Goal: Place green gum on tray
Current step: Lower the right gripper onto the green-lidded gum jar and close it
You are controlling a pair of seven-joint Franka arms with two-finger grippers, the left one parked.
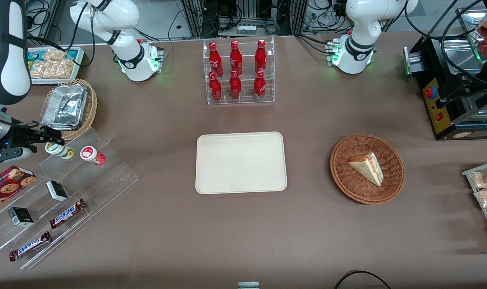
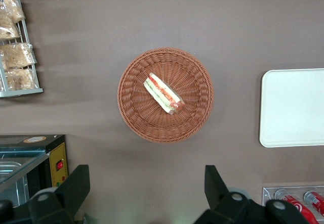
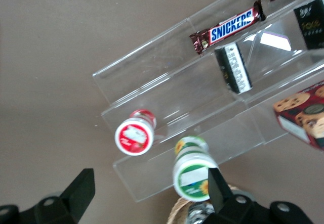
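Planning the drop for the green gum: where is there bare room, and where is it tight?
The tray is bare all over. Bare cloth lies between it and the wicker basket, and between it and the bottle rack. Crowded: the acrylic steps, where the open tool flanks the green gum beside the red bottle.

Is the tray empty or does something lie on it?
Empty: the tray shows only bare cream surface. The green gum sits on the clear shelf, beside the gripper.

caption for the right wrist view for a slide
Open gripper hovering at the green gum beside the red-lidded bottle on a clear stepped rack.
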